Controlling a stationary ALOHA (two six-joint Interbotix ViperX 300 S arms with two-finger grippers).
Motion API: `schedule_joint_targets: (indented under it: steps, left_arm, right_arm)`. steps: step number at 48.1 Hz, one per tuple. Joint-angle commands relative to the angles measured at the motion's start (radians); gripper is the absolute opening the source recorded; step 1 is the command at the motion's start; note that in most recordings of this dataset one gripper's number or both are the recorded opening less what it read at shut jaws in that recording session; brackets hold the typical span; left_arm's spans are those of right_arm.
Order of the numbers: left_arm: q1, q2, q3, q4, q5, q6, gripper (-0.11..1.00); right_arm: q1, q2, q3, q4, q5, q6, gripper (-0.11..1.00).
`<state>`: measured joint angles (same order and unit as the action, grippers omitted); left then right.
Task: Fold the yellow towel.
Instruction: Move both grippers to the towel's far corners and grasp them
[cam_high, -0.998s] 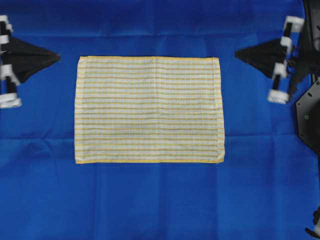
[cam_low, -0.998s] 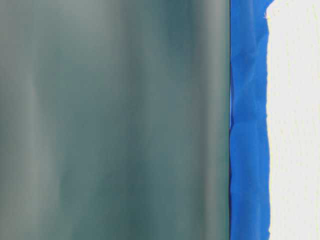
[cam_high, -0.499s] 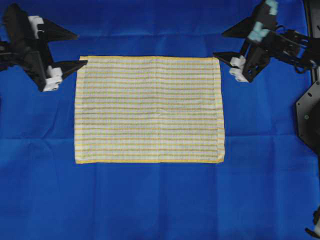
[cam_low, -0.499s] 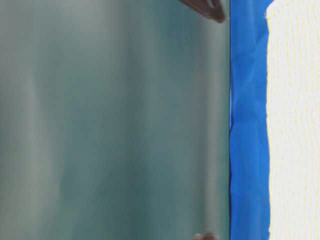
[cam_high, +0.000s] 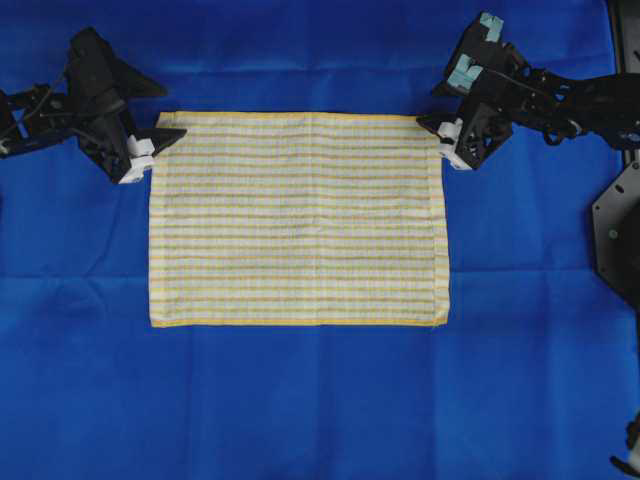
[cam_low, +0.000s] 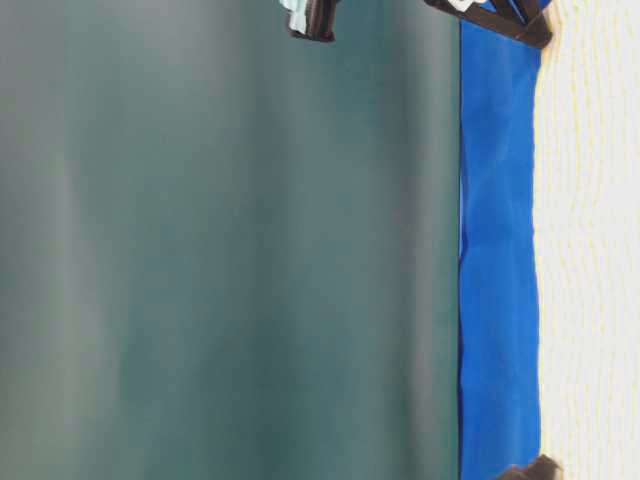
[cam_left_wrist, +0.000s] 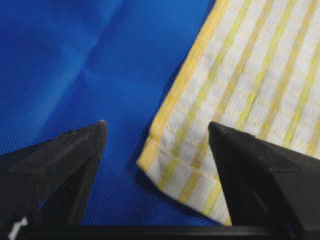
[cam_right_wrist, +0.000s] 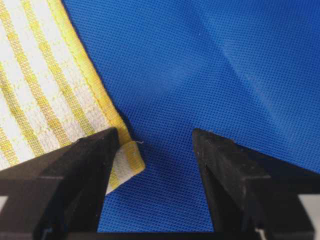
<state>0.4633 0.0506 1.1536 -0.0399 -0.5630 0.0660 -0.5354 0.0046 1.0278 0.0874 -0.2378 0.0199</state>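
**Both grippers spread at the towel's far corners**

The left gripper (cam_high: 155, 110) sits at the far left corner of the towel (cam_high: 298, 220), jaws wide apart and holding nothing. In the left wrist view (cam_left_wrist: 156, 131) that corner lies between the two black fingers (cam_left_wrist: 75, 155), one over the blue cloth (cam_left_wrist: 75, 60), the other over the striped weave; whether either tip touches the fabric cannot be told.

The towel lies spread flat in the middle of the blue cloth (cam_high: 300, 400), a rectangle with its long edges running left to right, white with fine yellow stripes and yellow hems, unfolded. The table-level view shows only a pale strip of it (cam_low: 590, 250) beside a band of blue cloth (cam_low: 498, 250).

The right gripper (cam_high: 435, 105) sits at the far right corner, likewise spread wide and empty. In the right wrist view (cam_right_wrist: 156, 134) the corner (cam_right_wrist: 127, 160) is slightly curled up beside one finger (cam_right_wrist: 75, 170), the other over bare blue cloth (cam_right_wrist: 225, 60).
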Motion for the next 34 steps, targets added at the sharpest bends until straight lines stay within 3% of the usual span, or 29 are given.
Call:
schedule_joint_targets:
  steps: [1, 8, 15, 18, 34]
  left_arm:
    - [0.009, 0.005, -0.014, -0.003, -0.011, 0.000, 0.70]
    - [0.008, 0.012, -0.017, -0.003, -0.009, -0.002, 0.37]
    - [0.005, 0.018, -0.015, -0.003, -0.006, -0.005, 0.03]
    - [0.005, 0.020, -0.015, -0.005, -0.005, -0.008, 0.02]
    - [0.003, 0.005, -0.018, -0.005, 0.011, -0.009, 0.02]
  right_arm:
    - [0.002, -0.006, -0.008, 0.006, -0.008, 0.000, 0.60]
    - [0.021, -0.006, -0.002, 0.014, -0.006, 0.000, 0.50]
    - [0.049, -0.006, -0.002, 0.012, -0.006, -0.002, 0.16]
    - [0.052, -0.006, -0.002, 0.012, -0.011, -0.002, 0.04]
    - [0.054, -0.018, 0.000, 0.012, -0.011, -0.002, 0.04]
